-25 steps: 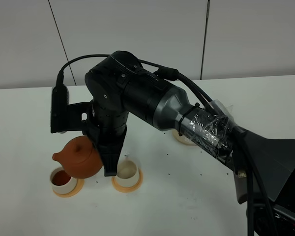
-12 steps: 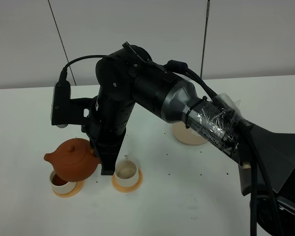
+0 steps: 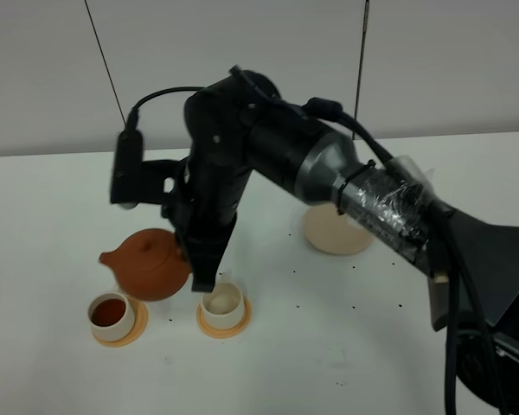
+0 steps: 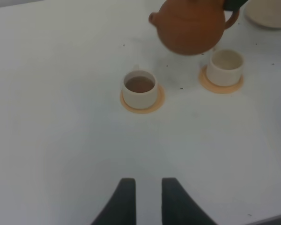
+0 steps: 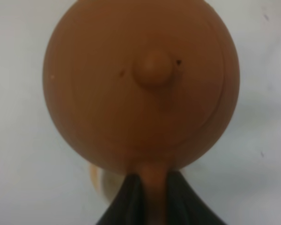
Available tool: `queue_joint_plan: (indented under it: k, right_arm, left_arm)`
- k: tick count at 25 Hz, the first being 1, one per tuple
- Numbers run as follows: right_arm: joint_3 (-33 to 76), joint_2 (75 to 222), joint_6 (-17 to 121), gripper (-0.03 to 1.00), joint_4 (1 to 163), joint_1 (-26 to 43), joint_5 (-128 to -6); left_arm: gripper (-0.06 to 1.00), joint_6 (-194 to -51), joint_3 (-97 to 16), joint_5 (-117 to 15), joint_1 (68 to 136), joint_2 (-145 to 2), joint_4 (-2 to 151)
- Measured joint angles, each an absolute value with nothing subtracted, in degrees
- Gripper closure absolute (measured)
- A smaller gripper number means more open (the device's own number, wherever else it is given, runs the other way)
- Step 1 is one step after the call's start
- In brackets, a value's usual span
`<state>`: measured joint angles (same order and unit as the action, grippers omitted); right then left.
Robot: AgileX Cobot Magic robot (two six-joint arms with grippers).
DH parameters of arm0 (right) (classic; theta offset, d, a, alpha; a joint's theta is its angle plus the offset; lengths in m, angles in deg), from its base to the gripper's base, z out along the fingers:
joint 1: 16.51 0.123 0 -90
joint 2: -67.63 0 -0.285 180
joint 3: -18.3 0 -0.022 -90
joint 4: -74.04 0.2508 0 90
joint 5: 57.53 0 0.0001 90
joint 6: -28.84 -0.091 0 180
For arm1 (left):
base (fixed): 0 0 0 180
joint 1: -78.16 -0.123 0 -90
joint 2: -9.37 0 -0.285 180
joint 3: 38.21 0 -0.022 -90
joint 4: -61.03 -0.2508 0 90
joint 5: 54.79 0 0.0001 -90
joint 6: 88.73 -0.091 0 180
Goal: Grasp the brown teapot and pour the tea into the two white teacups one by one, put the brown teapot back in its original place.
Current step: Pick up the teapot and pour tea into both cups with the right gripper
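Observation:
My right gripper [image 3: 199,266] is shut on the loop handle of the brown teapot [image 3: 147,264] and holds it nearly level above the table, between and just behind the two white teacups. The spout points left. The left teacup [image 3: 110,313] holds dark tea [image 4: 139,85]. The right teacup [image 3: 222,302] looks empty. In the right wrist view the teapot [image 5: 140,84] fills the frame, with the gripper [image 5: 154,182] pinching its handle. The beige disc coaster [image 3: 333,233] lies bare to the right. My left gripper [image 4: 147,190] hangs empty over bare table, fingers slightly apart.
Each teacup stands on a small orange-tan coaster [image 3: 142,326] [image 3: 242,322]. The big black right arm [image 3: 311,173] reaches across the table from the right, over the beige disc. The white table [image 3: 346,346] carries small dark specks.
The teapot has tipped back to level and its spout has lifted away from the left teacup. That cup now shows fully, with tea in it.

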<state>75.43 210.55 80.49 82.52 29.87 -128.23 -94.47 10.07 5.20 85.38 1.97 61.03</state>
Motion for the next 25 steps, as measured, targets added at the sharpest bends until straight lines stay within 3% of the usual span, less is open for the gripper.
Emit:
queue_joint_plan:
  k: [7,18,25]
  right_arm:
    - [73.5,207.0,78.8,0.87,82.0,25.3,-128.0]
    - [46.9,193.6,77.3,0.87,82.9,20.5,-127.4]
    - [30.6,185.7,77.2,0.87,84.5,19.9,-114.9]
  left_arm:
    - [0.74,-94.5,10.1,5.2,85.4,2.0,61.0]
    - [0.74,-94.5,10.1,5.2,85.4,2.0,61.0]
    - [0.74,-94.5,10.1,5.2,85.4,2.0,61.0]
